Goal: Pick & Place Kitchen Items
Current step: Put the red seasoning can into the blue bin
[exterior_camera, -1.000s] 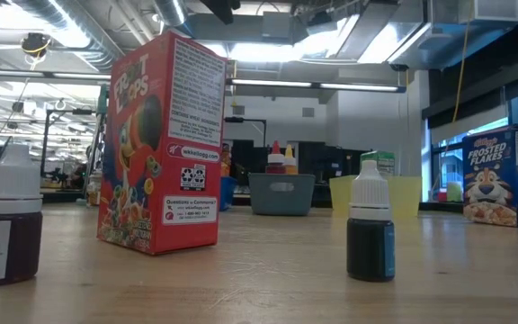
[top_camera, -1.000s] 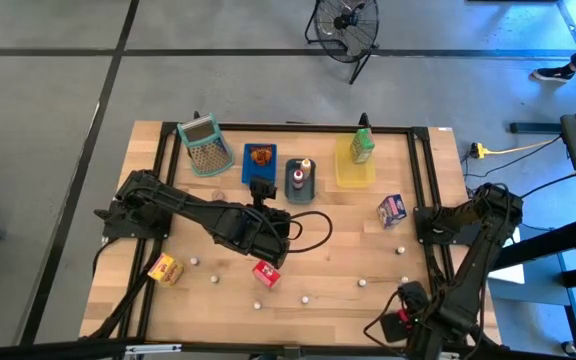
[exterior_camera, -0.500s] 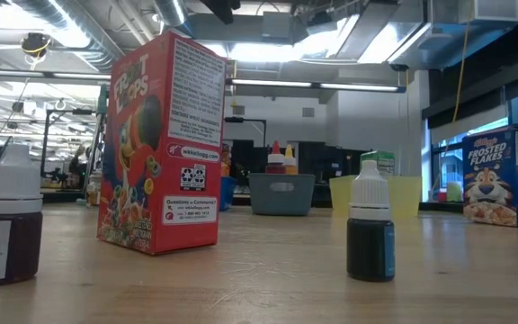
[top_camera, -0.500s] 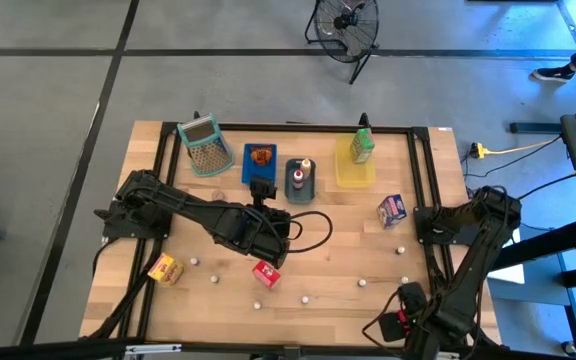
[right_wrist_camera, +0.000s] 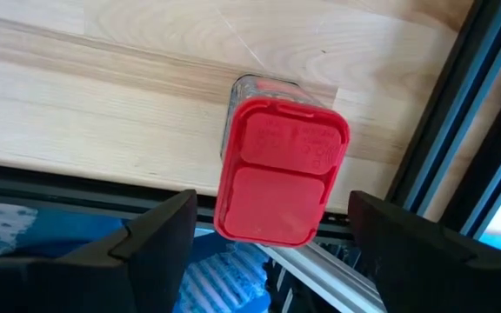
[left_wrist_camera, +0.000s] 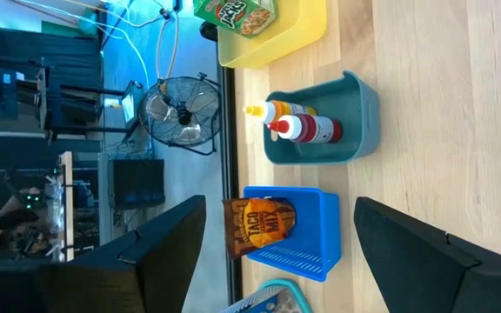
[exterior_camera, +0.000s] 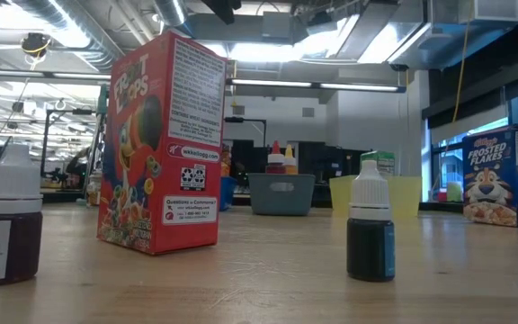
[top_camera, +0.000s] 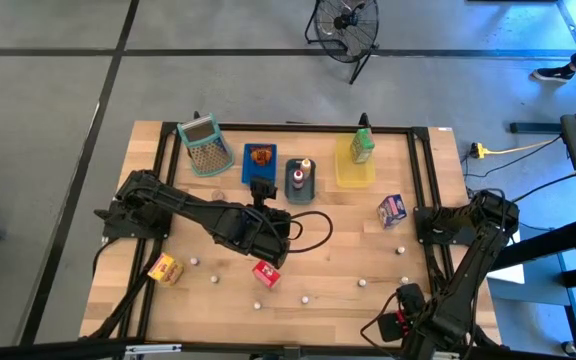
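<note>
Red carton: upright on the bench, centre near side, just near of the left claw. Fills the left of the low view.
Left claw: fingers spread, nothing between them; wrist view looks far, toward the trays, past both fingers.
Key relation: the carton lies on the near side of the left claw, almost under it; the claw faces the far trays, so by my read it must drop or turn back to take it. Left arm is much nearer than the right.
Long axis: carton stands tall, vertical.
Right claw: near right corner at the bench edge, fingers wide apart, straddling but not pinching a red-lidded jar.
Jar: at the near right edge; lid faces the right wrist camera.
Other items: yellow carton near left; purple-white carton right; small bottles scattered along the near half.
Already placed: brown packet in blue tray; two bottles in grey tray; green carton in yellow tray.
Grater: far left.
</note>
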Available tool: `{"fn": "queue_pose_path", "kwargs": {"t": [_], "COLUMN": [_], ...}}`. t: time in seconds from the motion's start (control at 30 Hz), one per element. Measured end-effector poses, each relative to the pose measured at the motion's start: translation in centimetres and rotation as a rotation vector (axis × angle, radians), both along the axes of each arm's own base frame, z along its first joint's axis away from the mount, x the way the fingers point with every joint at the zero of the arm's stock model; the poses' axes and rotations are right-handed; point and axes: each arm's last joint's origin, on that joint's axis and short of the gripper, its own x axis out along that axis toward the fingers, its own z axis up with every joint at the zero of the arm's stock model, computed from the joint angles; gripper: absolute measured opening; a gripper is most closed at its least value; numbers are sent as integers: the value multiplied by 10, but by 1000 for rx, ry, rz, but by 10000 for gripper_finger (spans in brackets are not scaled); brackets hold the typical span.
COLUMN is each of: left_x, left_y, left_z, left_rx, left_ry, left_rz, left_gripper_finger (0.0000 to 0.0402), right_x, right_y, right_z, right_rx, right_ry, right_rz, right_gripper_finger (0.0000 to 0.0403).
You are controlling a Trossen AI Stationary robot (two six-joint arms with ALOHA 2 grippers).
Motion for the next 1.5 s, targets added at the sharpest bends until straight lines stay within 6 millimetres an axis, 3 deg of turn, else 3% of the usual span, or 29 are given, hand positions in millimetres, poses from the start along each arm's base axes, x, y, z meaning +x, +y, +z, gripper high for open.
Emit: {"fn": "queue_pose_path", "kwargs": {"t": [0.37, 1.5], "left_x": [0, 0], "left_y": [0, 0], "left_z": [0, 0], "left_rx": [0, 0], "left_ry": [1, 0], "left_rz": [0, 0], "left_gripper_finger": [290, 290], "right_x": [-1, 0], "right_y": [-4, 0], "right_z": [-12, -21], "right_rx": [-25, -45], "right_ry": [-4, 1], "right_rz": [0, 12], "right_gripper_finger": [303, 302]}}
